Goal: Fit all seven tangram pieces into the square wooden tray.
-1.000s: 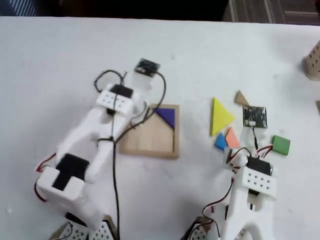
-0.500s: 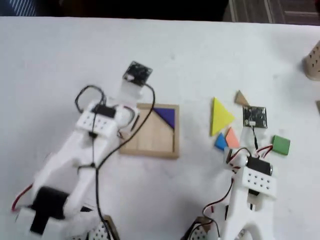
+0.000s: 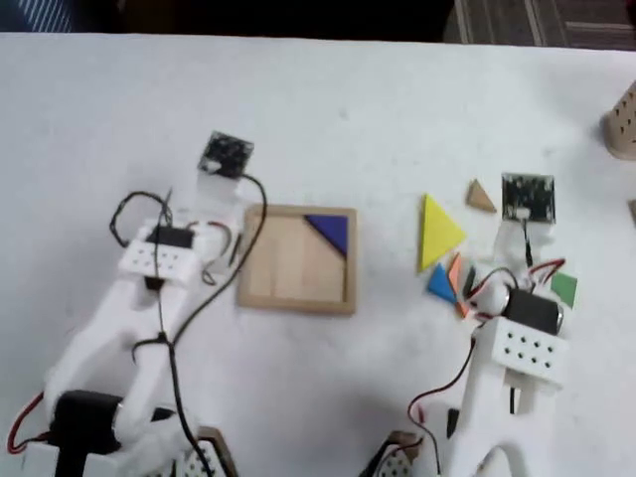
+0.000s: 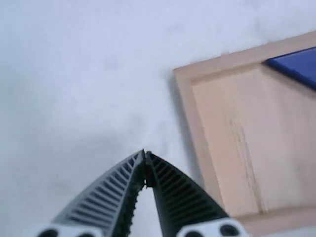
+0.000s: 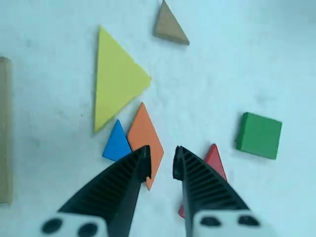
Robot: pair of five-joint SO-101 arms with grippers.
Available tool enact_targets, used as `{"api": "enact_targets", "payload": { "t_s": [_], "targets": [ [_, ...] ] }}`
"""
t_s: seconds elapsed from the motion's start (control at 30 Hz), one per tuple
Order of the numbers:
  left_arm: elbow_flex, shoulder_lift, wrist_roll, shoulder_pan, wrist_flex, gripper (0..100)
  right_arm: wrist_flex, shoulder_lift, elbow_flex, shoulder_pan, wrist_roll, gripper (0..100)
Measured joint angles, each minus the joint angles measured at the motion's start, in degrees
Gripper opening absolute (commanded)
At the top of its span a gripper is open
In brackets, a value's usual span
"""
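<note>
Tray (image 3: 296, 302) holds one blue triangle (image 3: 331, 231), in a corner. Left claw (image 4: 145, 168) closed, empty; right claw (image 5: 161, 159) narrowly parted, empty.

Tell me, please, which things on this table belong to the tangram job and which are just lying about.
Belong to the job:
square wooden tray
dark blue triangle in it
yellow triangle
brown triangle
orange piece
light blue triangle
red triangle
green square

Just lying about:
wooden block with holes at the table's right edge
</note>
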Motion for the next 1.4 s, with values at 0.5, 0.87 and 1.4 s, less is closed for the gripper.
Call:
{"api": "enact_targets", "payload": {
  "t_s": [0.5,0.87,1.4],
  "targets": [
    [0.0,-0.1,0.0,-2.7,-3.1,3,4.8,26.8,-20.1,-5.2,-2.5,8.1],
    [0.0,-0.1,0.0,-2.7,-3.2,3,10.0,32.0,-19.9,-5.5,-2.5,8.0],
    [1.9,-0.1,0.0,-2.7,-5.6,3,1.6,27.8,-9.4,-5.6,-19.3,17.6]
  ]
}}
